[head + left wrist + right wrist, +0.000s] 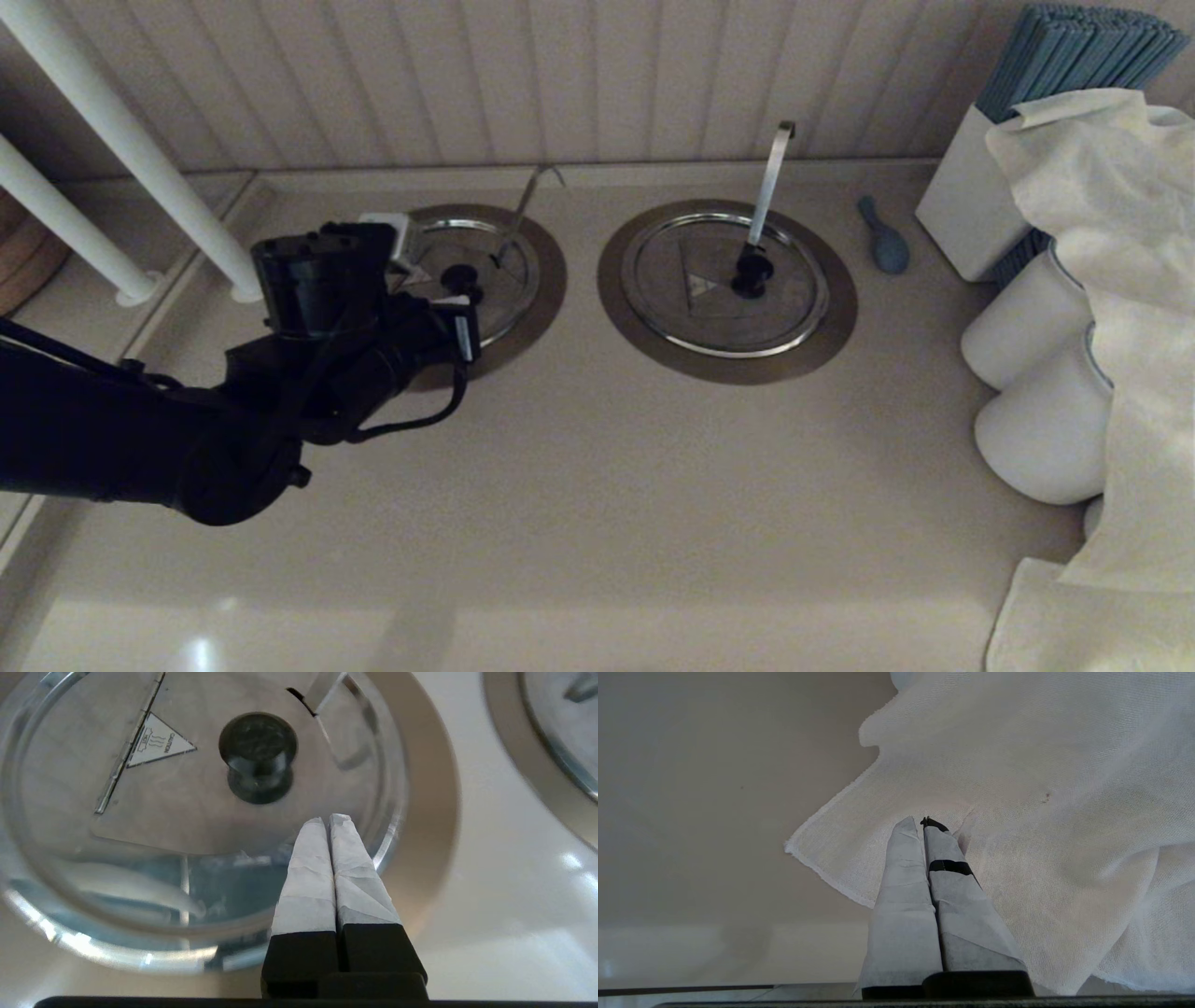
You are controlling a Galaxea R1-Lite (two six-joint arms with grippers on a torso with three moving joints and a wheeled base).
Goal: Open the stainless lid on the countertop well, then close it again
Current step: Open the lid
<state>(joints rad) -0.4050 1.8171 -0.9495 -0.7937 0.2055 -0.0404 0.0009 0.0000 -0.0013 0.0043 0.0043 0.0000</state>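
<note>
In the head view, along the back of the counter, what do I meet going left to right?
White posts → left hand over the stainless lid → twin lid → blue spoon → white box → draped cloth.

**Non-task items on the counter**

We note a twin lid point(724, 280) with a broad flat bright handle point(771, 182), seated closed. Right of it lies a blue spoon point(885, 238). Farther right: a white box point(971, 201), two white jars point(1022, 322), and a draped white cloth point(1111, 233).
</note>
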